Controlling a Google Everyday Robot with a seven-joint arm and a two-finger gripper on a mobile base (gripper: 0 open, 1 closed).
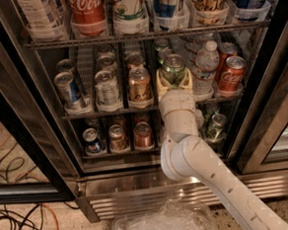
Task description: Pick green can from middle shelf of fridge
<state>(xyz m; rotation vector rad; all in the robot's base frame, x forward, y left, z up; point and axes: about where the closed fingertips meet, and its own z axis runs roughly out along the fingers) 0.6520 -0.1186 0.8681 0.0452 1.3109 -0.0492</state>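
The green can (173,68) stands at the front of a lane on the middle shelf (109,111) of the fridge (25,120), between a gold-tan can (139,83) and a water bottle (203,68). My gripper (174,81) reaches into the fridge from below on a white arm. Its pale fingers (160,82) sit on either side of the green can's lower body and are shut on it. The can is upright, and its base is hidden behind the gripper.
Red Coke cans (231,73) stand right of the bottle, and silver and blue cans (69,90) to the left. Drink cans fill the rack above (128,36). More cans stand on the bottom shelf (117,137). Cables (18,224) and a plastic bag (161,227) lie on the floor.
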